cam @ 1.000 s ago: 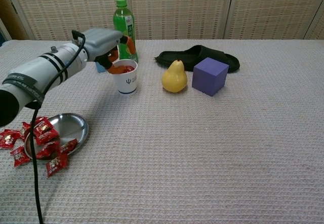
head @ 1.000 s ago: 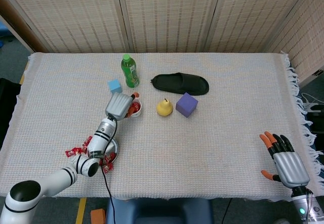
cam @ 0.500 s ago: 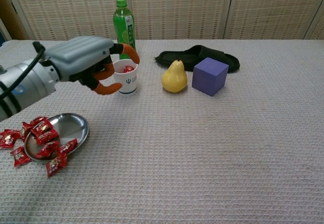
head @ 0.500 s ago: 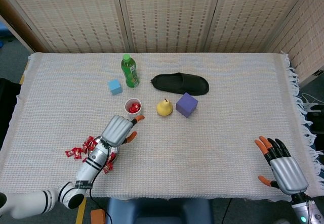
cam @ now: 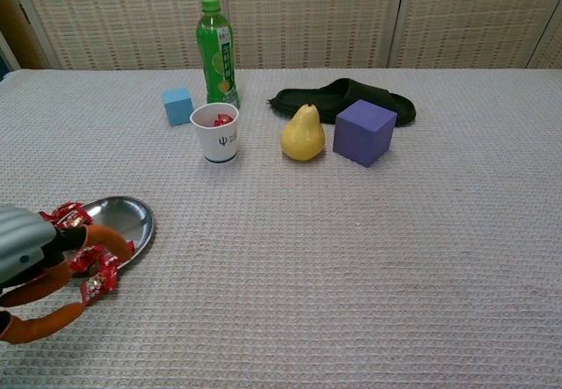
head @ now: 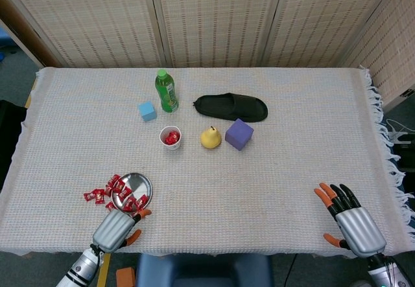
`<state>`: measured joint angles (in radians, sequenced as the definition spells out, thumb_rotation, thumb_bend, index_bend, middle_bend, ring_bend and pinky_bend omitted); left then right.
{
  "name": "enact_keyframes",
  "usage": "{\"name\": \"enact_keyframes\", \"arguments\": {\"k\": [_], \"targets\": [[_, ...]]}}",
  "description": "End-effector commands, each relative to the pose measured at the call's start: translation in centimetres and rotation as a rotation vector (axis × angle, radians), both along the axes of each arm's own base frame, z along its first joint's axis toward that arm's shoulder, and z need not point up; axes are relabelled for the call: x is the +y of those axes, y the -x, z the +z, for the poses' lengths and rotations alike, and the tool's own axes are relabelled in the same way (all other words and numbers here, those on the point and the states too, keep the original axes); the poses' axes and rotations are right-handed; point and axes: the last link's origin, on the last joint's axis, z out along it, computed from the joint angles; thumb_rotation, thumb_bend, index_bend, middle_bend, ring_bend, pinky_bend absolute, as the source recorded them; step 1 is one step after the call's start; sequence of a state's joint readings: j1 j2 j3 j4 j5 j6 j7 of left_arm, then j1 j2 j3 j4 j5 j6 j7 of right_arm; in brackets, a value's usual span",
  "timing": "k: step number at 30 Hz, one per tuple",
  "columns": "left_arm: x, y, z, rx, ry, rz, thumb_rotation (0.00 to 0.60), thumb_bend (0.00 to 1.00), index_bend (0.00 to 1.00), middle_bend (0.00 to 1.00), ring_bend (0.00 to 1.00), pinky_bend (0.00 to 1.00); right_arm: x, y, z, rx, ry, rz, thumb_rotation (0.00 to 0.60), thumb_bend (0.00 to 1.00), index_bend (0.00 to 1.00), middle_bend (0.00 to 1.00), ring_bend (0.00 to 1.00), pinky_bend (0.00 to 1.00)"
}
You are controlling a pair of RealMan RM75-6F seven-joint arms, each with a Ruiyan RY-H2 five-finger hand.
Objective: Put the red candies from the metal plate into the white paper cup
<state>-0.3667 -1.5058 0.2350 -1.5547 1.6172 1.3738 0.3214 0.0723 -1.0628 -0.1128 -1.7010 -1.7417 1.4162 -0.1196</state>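
Note:
The metal plate point(head: 135, 183) point(cam: 132, 216) lies near the table's front left, with several red candies point(head: 122, 191) point(cam: 98, 277) on it and spilled beside it. The white paper cup point(head: 170, 137) point(cam: 217, 133) stands upright farther back with red candies inside. My left hand point(head: 115, 229) point(cam: 31, 270) hovers at the front edge just in front of the plate, fingers curved and apart, holding nothing. My right hand point(head: 349, 221) is open at the front right edge, far from both; the chest view does not show it.
Behind the cup stand a green bottle point(head: 166, 91) point(cam: 215, 52) and a small blue cube point(head: 147, 111) point(cam: 177, 105). A yellow pear point(head: 210, 137) point(cam: 303, 133), a purple cube point(head: 238, 134) point(cam: 363, 132) and a black slipper point(head: 231, 107) point(cam: 342, 99) lie right of the cup.
My left hand has drawn back from over the cup to the front edge near the plate, leaving red candy in the cup. My right hand has shifted slightly left.

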Motion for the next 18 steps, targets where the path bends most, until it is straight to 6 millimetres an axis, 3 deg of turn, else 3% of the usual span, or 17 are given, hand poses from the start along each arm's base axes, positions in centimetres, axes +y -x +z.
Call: {"name": "enact_keyframes", "arguments": {"k": [1,9,18], "targets": [[-0.5,0.4,-0.5,-0.010,0.004,0.008,0.600,0.38,0.27,0.93,0.94,1.00,0.2,-0.1,-0.1,0.003,-0.003,0.008,0.600,0.05,0.00,0.00,0.00,0.00],[0.1,2.7,-1.4,0.024,-0.082,0.022,0.600,0.38,0.26,0.94,0.94,1.00,0.7,-0.2,0.1,0.004,0.012,0.020,0.600,0.05,0.00,0.00,0.00,0.00],[0.3,2.9,-3.1,0.045,-0.089,-0.002,0.600,0.38,0.27,0.94,0.94,1.00,0.7,-0.2,0.0,0.006,0.007,0.022,0.600,0.05,0.00,0.00,0.00,0.00]]}}
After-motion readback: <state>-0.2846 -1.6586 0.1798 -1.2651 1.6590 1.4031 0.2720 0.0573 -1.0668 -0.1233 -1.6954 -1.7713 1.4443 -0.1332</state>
